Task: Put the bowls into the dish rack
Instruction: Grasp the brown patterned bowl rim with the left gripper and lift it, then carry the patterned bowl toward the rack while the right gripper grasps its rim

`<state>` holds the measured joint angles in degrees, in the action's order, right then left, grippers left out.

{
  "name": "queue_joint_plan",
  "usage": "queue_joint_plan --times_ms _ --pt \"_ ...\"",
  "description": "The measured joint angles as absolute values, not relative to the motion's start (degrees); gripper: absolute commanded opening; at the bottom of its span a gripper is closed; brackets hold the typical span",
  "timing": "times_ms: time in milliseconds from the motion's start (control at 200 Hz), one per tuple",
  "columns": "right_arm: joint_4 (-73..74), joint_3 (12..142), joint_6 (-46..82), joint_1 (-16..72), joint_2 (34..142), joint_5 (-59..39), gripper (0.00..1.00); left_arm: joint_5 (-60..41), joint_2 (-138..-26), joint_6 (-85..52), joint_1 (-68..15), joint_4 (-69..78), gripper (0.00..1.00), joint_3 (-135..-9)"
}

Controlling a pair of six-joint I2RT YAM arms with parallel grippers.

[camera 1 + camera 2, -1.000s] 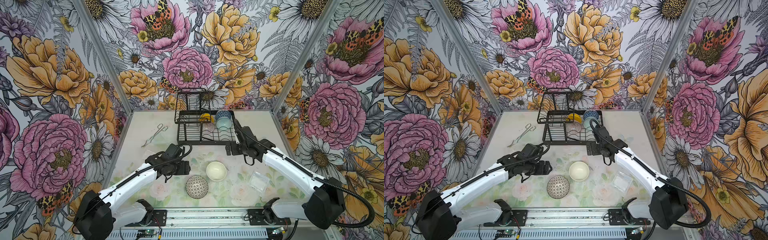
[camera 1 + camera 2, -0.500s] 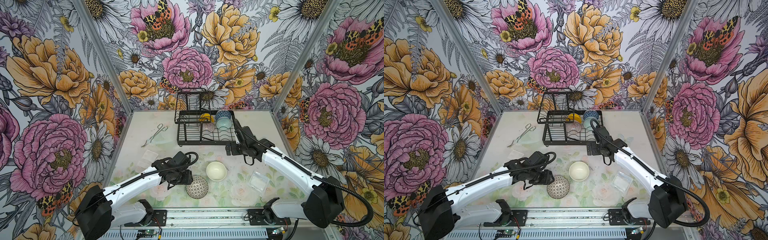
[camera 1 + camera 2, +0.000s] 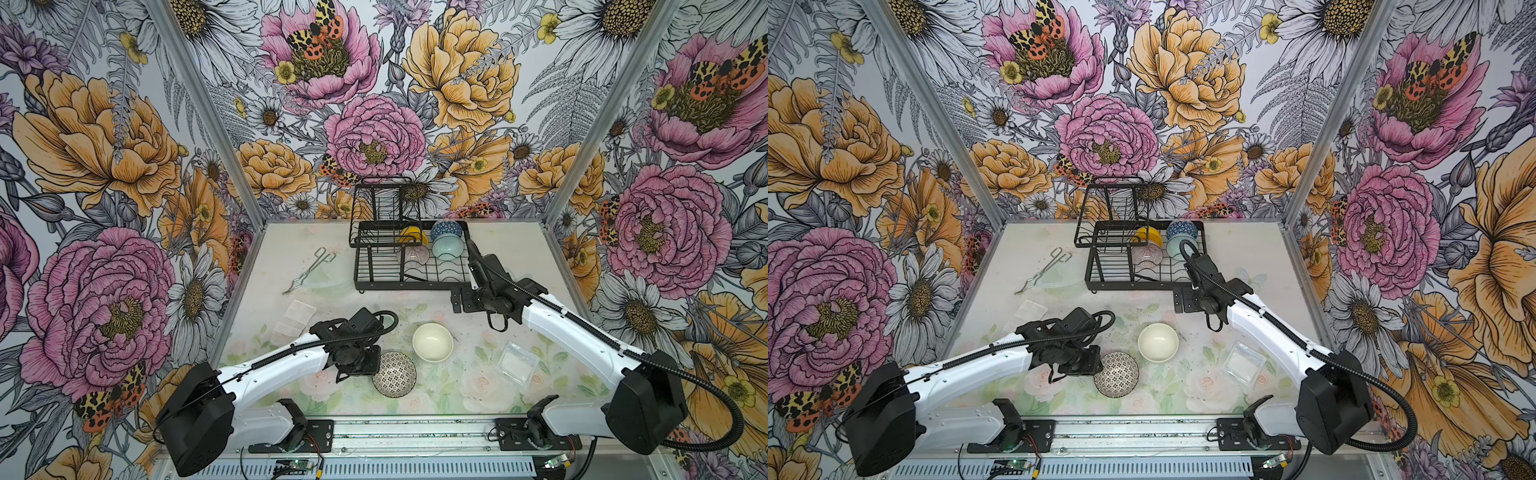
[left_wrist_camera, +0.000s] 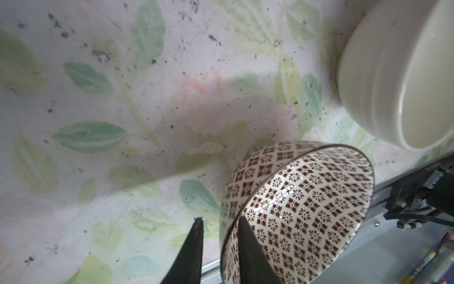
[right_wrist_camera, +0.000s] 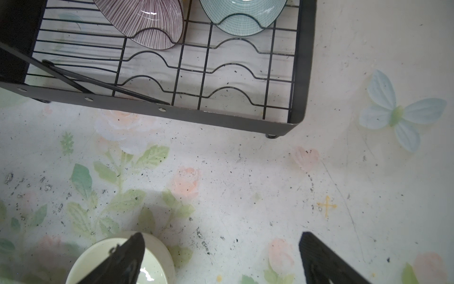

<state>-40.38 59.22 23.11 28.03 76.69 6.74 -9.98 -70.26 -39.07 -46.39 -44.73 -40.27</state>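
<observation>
Two arms were stretched forward over the floral-printed table [image 5: 245, 184]. The left arm was held low with its wrist bent down. The left gripper [image 4: 219, 221] was set astride the rim of the round black-and-white patterned bowl [image 4: 307, 209], one finger inside and one outside. Its jaws were narrowly parted; whether the rim was pinched could not be told. The plain cream round bowl [image 3: 432, 342] lay between the two grippers. The right gripper [image 5: 221, 236] was pointed down, spread wide, just short of the black wire dish rack [image 5: 172, 110]. The pink-striped bowl [image 5: 147, 22] and the pale teal bowl [image 5: 240, 17] were leaned in the rack.
</observation>
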Motion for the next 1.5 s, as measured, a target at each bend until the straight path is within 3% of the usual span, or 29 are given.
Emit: queue_joint_plan --times_ms 350,676,1081,1501 --pt "-40.45 58.33 23.09 27.66 76.69 6.55 1.0 -10.35 -71.48 -38.54 -46.39 -43.44 0.0 -40.51" --pt "-40.47 58.33 23.07 27.29 76.69 5.67 0.99 -9.37 -71.35 -37.32 -45.43 -45.41 0.0 -41.78" --pt "-40.51 58.59 22.44 26.92 76.99 3.44 0.99 -3.38 -67.44 -30.15 -36.75 -53.01 0.0 -51.18" --pt "-40.42 64.34 20.95 27.16 77.73 -4.16 0.99 2.17 -79.09 -22.35 -35.31 -48.64 0.0 -66.65"
